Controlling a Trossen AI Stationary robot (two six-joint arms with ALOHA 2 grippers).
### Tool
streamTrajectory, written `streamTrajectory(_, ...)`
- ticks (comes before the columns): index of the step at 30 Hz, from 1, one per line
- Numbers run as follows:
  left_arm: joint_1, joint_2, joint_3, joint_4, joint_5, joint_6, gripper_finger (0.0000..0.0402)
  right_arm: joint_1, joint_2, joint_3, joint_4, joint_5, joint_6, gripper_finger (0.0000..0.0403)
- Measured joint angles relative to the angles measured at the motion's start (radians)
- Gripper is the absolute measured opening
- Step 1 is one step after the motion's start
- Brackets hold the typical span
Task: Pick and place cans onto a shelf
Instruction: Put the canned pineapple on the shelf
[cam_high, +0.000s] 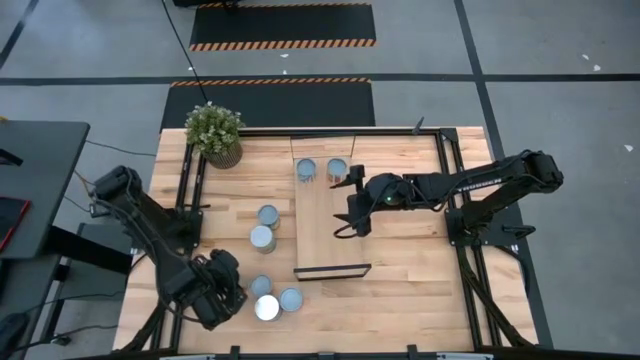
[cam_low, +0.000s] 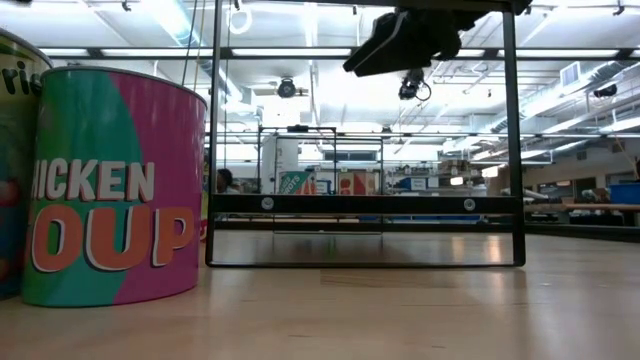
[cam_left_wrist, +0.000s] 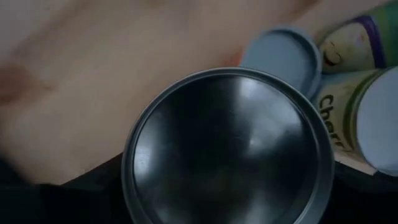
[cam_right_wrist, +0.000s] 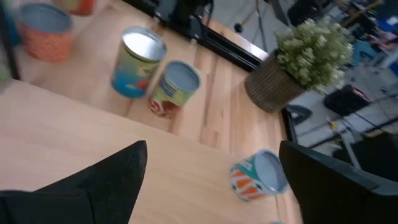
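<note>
From above, the wooden table (cam_high: 400, 270) carries the shelf (cam_high: 330, 215), two cans (cam_high: 320, 169) on its far end, the right gripper (cam_high: 350, 205) open over it. The left gripper (cam_high: 222, 290) sits beside three cans left of the shelf; its grip is unclear. At table level, two cans block the left side. The left wrist camera shows a can top (cam_left_wrist: 227, 149) filling the picture.

We see a glossy, mirror-smooth metal can top (cam_left_wrist: 227, 149) filling the left wrist view. At nine o'clock in the low view stands a can (cam_low: 110, 185) wrapped in satiny printed paper. The shelf (cam_high: 332, 215) is pale, smooth matt wood; its frame (cam_low: 365, 203) is black metal.
</note>
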Motion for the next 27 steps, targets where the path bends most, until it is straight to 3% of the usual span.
streamTrajectory(6,0.058,-0.006,0.175,-0.251,-0.083,0.093,0.0318,-0.073,-0.008,-0.026,-0.006,-0.058,0.03,0.0373)
streamTrajectory(10,0.151,-0.006,0.243,-0.279,-0.169,0.259,0.0318,-0.096,-0.018,-0.07,0.06,-0.13,0.045,0.0373)
streamTrajectory(14,0.307,-0.006,0.269,-0.28,-0.178,0.474,0.0318,-0.107,-0.018,-0.084,0.129,-0.191,0.033,0.0373)
streamTrajectory(21,0.607,-0.006,0.3,-0.097,-0.2,0.833,0.0318,-0.117,-0.017,-0.084,0.216,-0.214,0.044,0.0373)
streamTrajectory(27,0.74,-0.006,0.301,0.176,-0.192,1.056,0.0318,-0.117,-0.013,-0.118,0.304,-0.204,0.099,0.0373)
